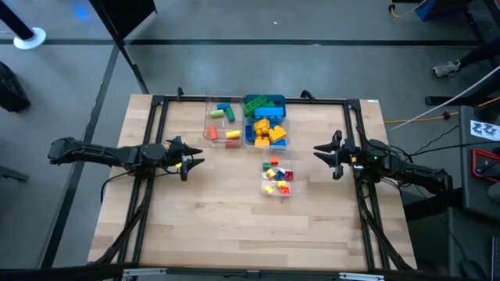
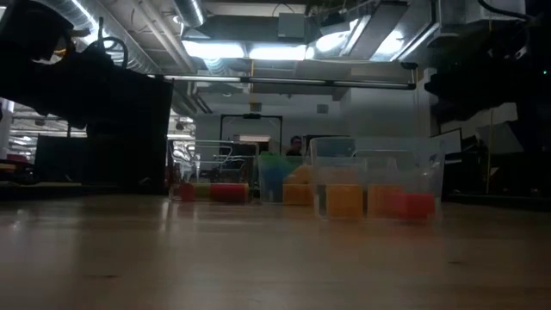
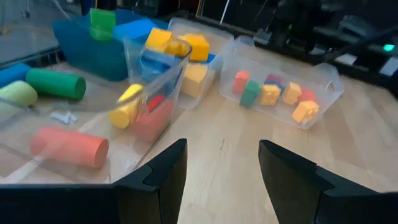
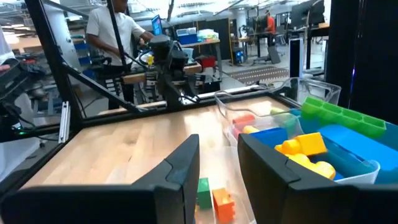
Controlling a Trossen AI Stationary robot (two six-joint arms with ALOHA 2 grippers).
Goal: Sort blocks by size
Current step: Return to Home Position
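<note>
1. Sorting looks basically finished. Every one of the blocks [image 1: 269, 134] I can spot sits in a container, and I see none loose on the desk [image 1: 234, 226].
2. Cylinders lie in the far-left clear tub [image 1: 209, 117]. Green and blue pieces are in the teal tray [image 1: 248, 103], with yellow-orange ones heaped just nearer. The tiny ones are in the small tub [image 1: 264, 187], nearest.
3. The left end effector [image 1: 195, 156] hangs at the desk's left and the right end effector [image 1: 320, 153] at its right. Both are partly open and holding nothing.
4. Nothing's in the way. There's just a person [image 4: 115, 28] standing in the room beyond the desk.
</note>
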